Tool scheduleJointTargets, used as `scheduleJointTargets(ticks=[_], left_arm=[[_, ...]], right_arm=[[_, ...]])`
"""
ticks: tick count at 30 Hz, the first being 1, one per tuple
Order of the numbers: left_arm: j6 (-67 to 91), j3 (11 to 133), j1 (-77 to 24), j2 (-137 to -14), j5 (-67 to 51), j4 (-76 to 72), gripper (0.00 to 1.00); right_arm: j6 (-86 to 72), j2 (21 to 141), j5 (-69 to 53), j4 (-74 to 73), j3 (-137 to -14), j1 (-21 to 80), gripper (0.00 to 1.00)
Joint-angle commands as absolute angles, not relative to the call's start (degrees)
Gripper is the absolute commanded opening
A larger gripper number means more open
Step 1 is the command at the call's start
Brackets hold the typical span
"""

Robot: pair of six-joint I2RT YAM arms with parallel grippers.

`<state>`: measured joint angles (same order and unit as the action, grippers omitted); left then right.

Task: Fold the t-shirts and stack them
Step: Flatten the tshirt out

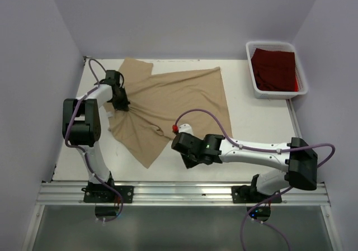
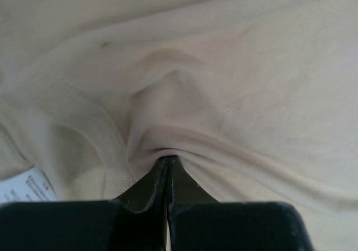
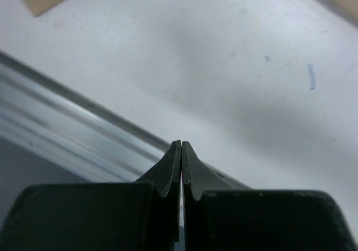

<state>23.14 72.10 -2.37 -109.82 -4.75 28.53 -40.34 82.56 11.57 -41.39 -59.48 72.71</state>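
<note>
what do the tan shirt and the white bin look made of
The tan t-shirt: soft knit cloth, probably cotton jersey, matte; fine ribbed weave and limp folds show. The white bin: seemingly hard plastic, smooth, faintly glossy; thin straight walls and rim.

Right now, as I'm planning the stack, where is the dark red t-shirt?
In the top view, the dark red t-shirt lies inside the white bin at the far right corner of the table, apart from the tan t-shirt spread left of centre.
</note>
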Motion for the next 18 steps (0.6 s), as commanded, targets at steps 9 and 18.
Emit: scheduleJointTargets(ticks=[9,18], left_arm=[[17.14,82.54,-1.47,-101.27,-2.99,35.77,0.09],[18.81,70.05,-7.29,-91.22,-1.06,34.01,0.40]], right_arm=[[-42.63,77.60,29.88,-42.81,-60.64,58.72,0.00],[-37.18,86.12,27.25,-37.01,-64.41,44.22,0.00]])
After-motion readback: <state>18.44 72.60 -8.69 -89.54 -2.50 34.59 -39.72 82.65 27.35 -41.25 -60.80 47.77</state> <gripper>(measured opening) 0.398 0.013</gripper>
